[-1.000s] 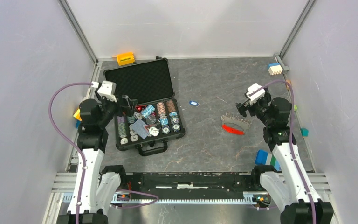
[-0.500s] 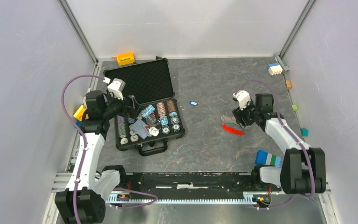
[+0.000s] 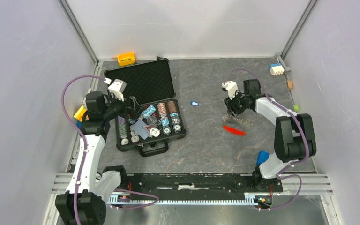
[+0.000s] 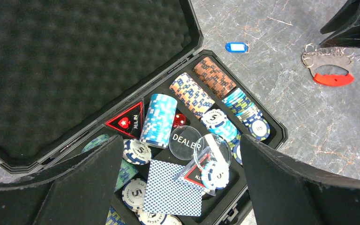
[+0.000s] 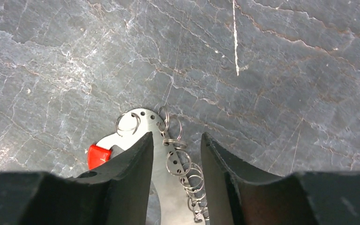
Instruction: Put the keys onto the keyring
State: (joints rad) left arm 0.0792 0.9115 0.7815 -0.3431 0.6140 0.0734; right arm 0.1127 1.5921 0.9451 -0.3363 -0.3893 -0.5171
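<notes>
The keyring (image 3: 238,123), a curved silvery metal plate lined with small wire rings and carrying a red strip (image 3: 233,131), lies on the grey table right of centre. My right gripper (image 3: 230,106) is down over its far end. In the right wrist view the jaws (image 5: 176,140) stand partly apart, astride the plate and rings (image 5: 171,187), with a gap still showing beside the right finger. One small blue key tag lies alone on the table, also seen from the left wrist (image 4: 236,47). My left gripper (image 4: 180,140) hangs wide open above the chip case.
An open black poker case (image 3: 143,79) with chips, cards and a dealer button fills the left centre. An orange block (image 3: 126,58) sits at the back left, a white-and-blue block (image 3: 275,69) at the back right, and a blue block (image 3: 262,157) near the right arm's base.
My right arm swung from the right side inward and down onto the keyring's far end, and its jaws narrowed around the plate. The left arm shifted slightly, still open.
</notes>
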